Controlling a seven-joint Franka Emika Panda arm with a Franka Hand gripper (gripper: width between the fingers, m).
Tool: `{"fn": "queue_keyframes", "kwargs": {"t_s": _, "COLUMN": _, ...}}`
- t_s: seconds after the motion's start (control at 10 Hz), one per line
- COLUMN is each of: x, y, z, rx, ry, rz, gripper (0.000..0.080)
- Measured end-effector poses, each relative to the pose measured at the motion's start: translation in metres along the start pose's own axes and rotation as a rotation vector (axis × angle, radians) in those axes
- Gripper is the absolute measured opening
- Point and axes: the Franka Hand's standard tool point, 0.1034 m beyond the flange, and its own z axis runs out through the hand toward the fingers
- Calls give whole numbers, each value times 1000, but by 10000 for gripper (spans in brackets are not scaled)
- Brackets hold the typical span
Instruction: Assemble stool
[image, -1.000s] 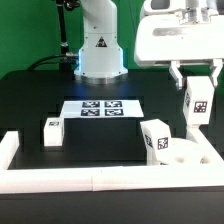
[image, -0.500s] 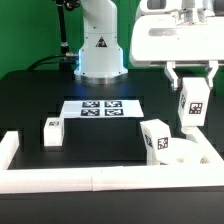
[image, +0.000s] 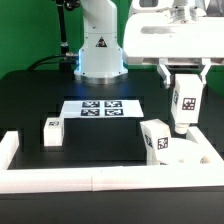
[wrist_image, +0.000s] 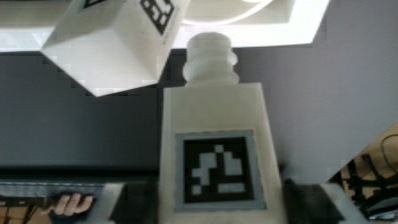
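My gripper (image: 184, 82) is shut on a white stool leg (image: 184, 106) and holds it upright in the air, just above the round seat disc (image: 188, 153) at the exterior view's right. A second leg (image: 155, 138) with a tag stands tilted at the disc's near-left edge. A third leg (image: 52, 131) lies on the black table at the left. In the wrist view the held leg (wrist_image: 214, 140) fills the middle, its peg pointing toward the seat disc (wrist_image: 240, 20). The second leg (wrist_image: 111, 48) sits beside it. The gripper (wrist_image: 214, 200) grips the held leg from both sides.
The marker board (image: 100, 107) lies flat in the table's middle, in front of the robot base (image: 99, 50). White border rails run along the front edge (image: 90, 180) and the left corner (image: 8, 148). The seat disc sits in the front right corner against the rails.
My gripper has carried the held leg toward the exterior view's left and slightly up, closer over the seat disc. The other parts have not moved.
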Motion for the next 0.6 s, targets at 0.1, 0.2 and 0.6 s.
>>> {"fn": "queue_keyframes", "kwargs": {"t_s": 0.1, "x": -5, "y": -2, "z": 3, "rx": 3, "ry": -6, "rz": 0, "gripper": 334}}
{"fn": "queue_keyframes", "kwargs": {"t_s": 0.2, "x": -9, "y": -7, "z": 4, "rx": 9, "ry": -18, "rz": -1, "gripper": 334}}
{"fn": "queue_keyframes", "kwargs": {"t_s": 0.6, "x": -27, "y": -20, "z": 12, "rx": 22, "ry": -62, "rz": -18, "gripper": 334}}
